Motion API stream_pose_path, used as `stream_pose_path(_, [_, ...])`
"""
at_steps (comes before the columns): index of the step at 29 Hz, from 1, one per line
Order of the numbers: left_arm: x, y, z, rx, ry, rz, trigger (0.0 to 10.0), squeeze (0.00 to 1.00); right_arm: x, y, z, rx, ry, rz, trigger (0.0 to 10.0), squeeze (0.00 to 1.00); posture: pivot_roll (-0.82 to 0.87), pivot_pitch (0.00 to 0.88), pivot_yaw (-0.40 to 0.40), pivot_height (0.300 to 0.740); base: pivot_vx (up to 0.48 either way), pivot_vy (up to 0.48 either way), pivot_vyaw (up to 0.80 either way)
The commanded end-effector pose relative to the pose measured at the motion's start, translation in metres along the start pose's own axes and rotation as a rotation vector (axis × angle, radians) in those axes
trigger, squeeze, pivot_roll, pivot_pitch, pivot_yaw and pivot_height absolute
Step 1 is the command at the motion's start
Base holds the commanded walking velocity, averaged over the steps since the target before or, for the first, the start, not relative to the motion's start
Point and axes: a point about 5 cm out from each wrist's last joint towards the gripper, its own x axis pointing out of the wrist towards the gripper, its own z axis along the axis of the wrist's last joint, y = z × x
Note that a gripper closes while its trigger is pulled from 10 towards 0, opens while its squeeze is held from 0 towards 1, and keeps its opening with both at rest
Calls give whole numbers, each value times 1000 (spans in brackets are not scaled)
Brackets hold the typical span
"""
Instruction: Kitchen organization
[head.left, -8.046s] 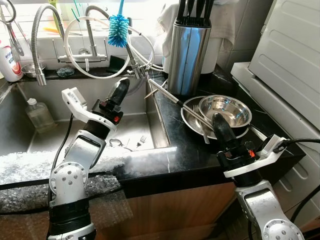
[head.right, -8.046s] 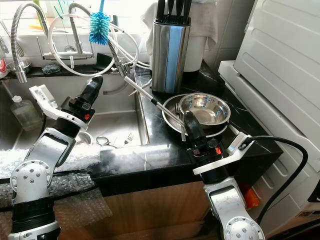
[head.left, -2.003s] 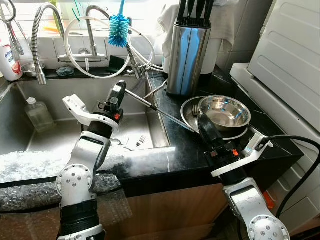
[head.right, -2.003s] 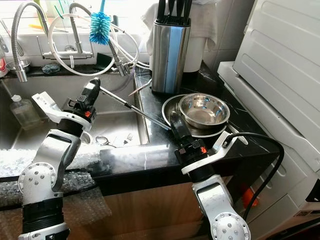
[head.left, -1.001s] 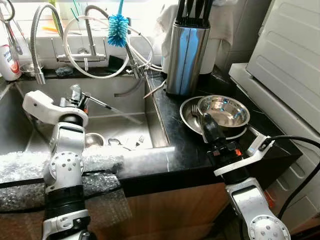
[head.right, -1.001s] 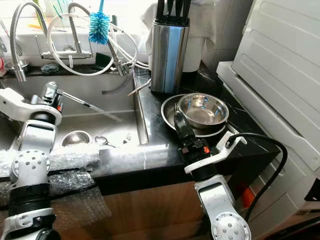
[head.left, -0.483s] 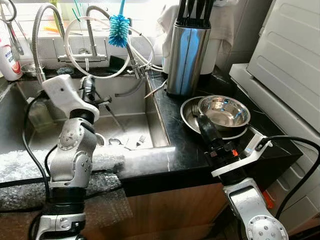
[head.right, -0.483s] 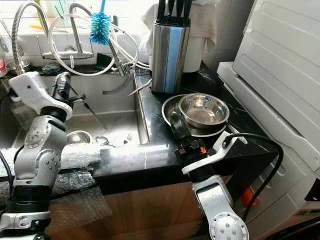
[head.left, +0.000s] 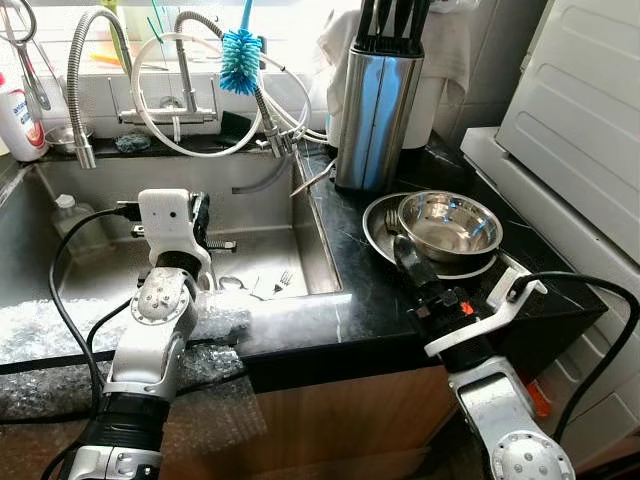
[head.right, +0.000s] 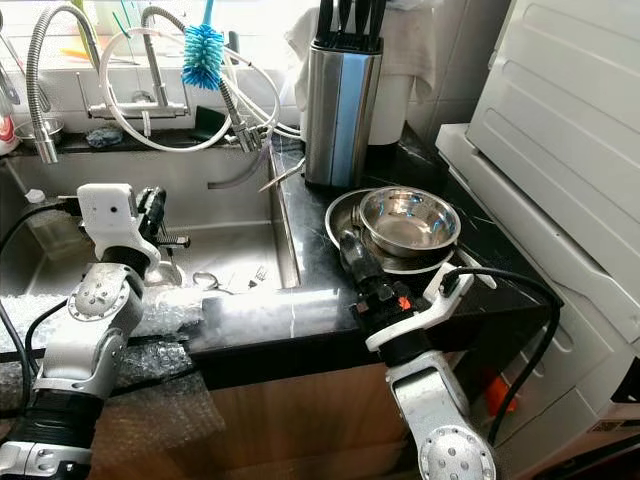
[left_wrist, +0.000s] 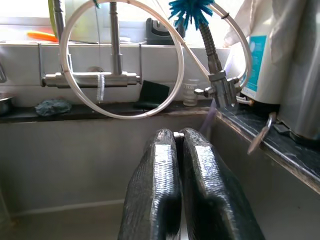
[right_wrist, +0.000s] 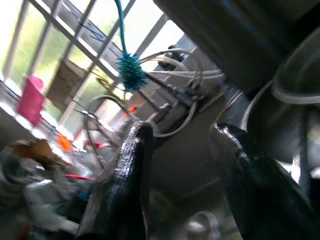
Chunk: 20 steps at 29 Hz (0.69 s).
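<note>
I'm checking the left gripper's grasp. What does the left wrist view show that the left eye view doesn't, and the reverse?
The left wrist view gives the grasp close up: the left gripper is shut, with a thin metal rod pinched at its tips. The left eye view adds the counter: a steel bowl on a plate, the knife block, and the right gripper at the plate's rim. Both show the blue brush and the white hose loop behind the sink.

This is a home kitchen: a metal sink (head.left: 300, 225) with bendy taps (head.left: 85, 60), a blue bottle brush (head.left: 240, 47), a knife block (head.left: 372, 95) and shiny bowls (head.left: 450, 225) on a black counter (head.left: 370, 300)
</note>
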Motion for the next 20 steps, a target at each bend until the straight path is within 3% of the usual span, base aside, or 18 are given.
stream_pose_path(1, [-1,1,-5,37,21,-8,10000,0,4,5,6,-109,7,-6,10000,0,-158,0,-41,740,0,0,0])
stream_pose_path(6, [-1,0,-11,57,60,-15,10000,0,11,5,7,-392,67,-45,10000,0,-163,0,-42,740,0,0,0])
stream_pose_path(13, [-1,2,-13,103,67,-15,10000,0,14,12,-1,-476,84,-18,10000,0,-161,0,-41,740,0,0,0])
stream_pose_path(20, [0,2,-15,105,74,-15,10000,0,11,6,-7,-585,117,-8,10000,0,-161,7,-42,740,0,0,0])
